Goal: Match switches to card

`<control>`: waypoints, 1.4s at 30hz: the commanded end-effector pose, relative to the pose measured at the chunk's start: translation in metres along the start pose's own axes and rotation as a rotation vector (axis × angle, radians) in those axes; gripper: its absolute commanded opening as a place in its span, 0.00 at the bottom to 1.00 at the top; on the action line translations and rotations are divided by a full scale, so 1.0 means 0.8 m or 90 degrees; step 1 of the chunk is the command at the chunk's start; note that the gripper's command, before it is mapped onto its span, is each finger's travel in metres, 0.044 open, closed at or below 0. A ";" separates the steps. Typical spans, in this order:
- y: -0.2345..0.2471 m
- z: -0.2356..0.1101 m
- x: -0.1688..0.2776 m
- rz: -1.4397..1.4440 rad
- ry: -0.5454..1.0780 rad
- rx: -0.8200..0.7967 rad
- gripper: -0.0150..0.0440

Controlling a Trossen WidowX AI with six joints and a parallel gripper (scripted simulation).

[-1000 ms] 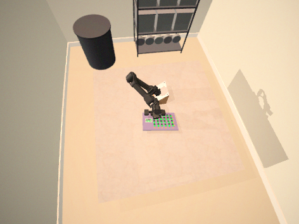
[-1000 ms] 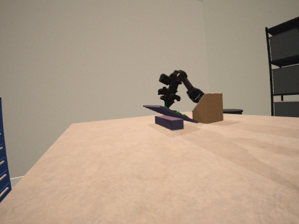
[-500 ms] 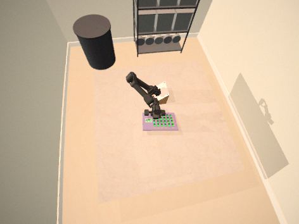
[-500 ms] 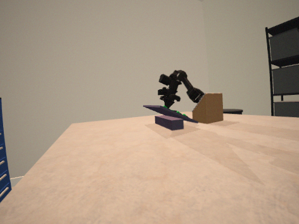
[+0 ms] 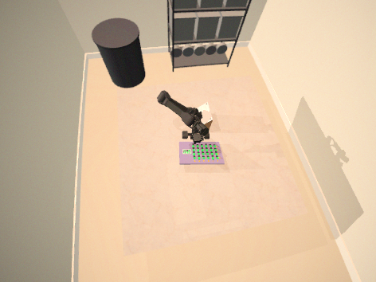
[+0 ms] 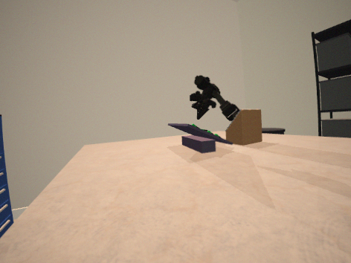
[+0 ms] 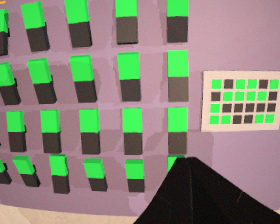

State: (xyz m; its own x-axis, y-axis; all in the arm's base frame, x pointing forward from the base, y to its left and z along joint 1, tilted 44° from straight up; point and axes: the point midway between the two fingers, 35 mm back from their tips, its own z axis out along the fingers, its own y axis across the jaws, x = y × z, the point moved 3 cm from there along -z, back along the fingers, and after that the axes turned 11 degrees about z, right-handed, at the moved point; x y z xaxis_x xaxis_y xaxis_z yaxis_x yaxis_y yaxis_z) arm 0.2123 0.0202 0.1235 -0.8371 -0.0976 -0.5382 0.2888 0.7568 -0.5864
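Tilting up from a dark purple block (image 6: 198, 144), the flat purple switch panel (image 7: 206, 35) is seen lying on the pale tan table top (image 6: 156, 205), its low edge towards the brown wedge-shaped arm mount (image 6: 245, 127). Rows of rocker switches, each with a bright green half and a dark grey half, are laid out on it under orange column numbers; the switch (image 7: 178, 15) under the last number is shown with green above grey in the wrist view. A small white reference card (image 7: 241, 101) printed with green and dark grey squares is fixed to the panel just beside the grid, on the right of the wrist view.

The black parallel-jaw gripper (image 6: 201, 113) is held above the panel, apart from it, pointing downwards; its fingers are pressed together with nothing between them. In the wrist view its dark tip covers the lower right corner and overlaps the near edge of the grid. The black six-joint arm (image 5: 179, 109) is stretched from the mount over the panel.

Farther off, a dark cylindrical bin (image 5: 119, 52) and a black metal shelf rack (image 5: 170, 29) are placed by the wall, and a blue drawer cabinet (image 6: 4, 190) is cut by the exterior view's left edge.
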 end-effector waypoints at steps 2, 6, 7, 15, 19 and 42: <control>0.032 -0.002 0.025 -0.003 0.006 -0.002 0.25; 0.067 -0.002 0.064 -0.002 0.003 0.002 0.25; 0.069 -0.002 0.066 -0.002 0.003 0.003 0.25; 0.068 0.040 0.064 -0.002 0.018 0.006 0.25; 0.068 0.043 0.064 -0.002 0.018 0.007 0.25; 0.068 0.072 0.064 -0.002 0.017 0.007 0.25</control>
State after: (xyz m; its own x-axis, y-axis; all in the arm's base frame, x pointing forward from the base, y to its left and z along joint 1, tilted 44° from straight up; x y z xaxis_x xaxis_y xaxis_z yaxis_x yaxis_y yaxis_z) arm 0.2119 0.0192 0.0292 -0.8498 -0.0779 -0.5214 0.2941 0.7509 -0.5914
